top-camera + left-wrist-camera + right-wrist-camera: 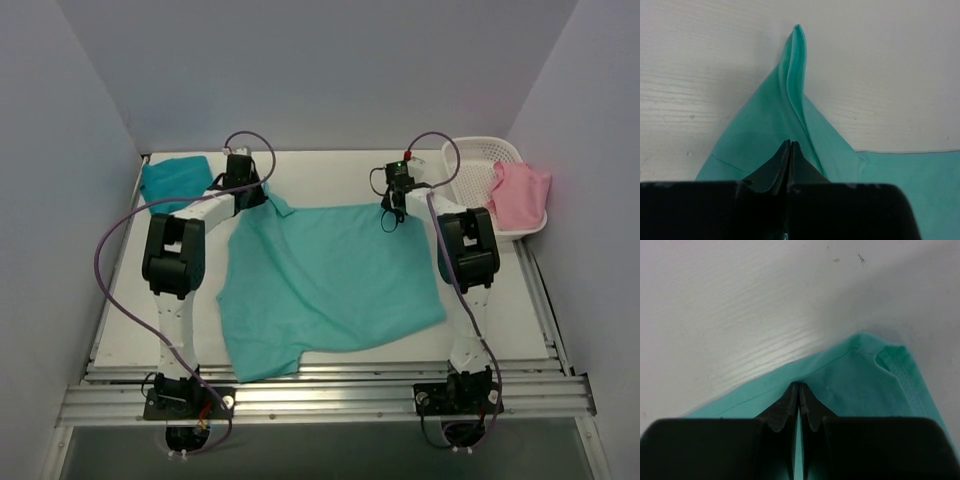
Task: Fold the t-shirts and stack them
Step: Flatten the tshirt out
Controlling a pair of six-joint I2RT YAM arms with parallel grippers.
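Two shirts on table (330, 170): mint shirt (330, 285) lying spread flat at centre; teal shirt (175, 180) sitting folded at far left corner. Left gripper (790, 145) pinching mint shirt's far left corner, jaws closed on cloth; right gripper (798, 386) pinching far right corner likewise. We are judging shirt still being pulled straight, not yet folded. Next: dragging both corners together further toward far side, keeping cloth taut, then letting go.

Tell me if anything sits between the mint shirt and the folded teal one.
Only the left arm itself crosses between the mint shirt and the folded teal shirt at the back left; no loose object lies there.
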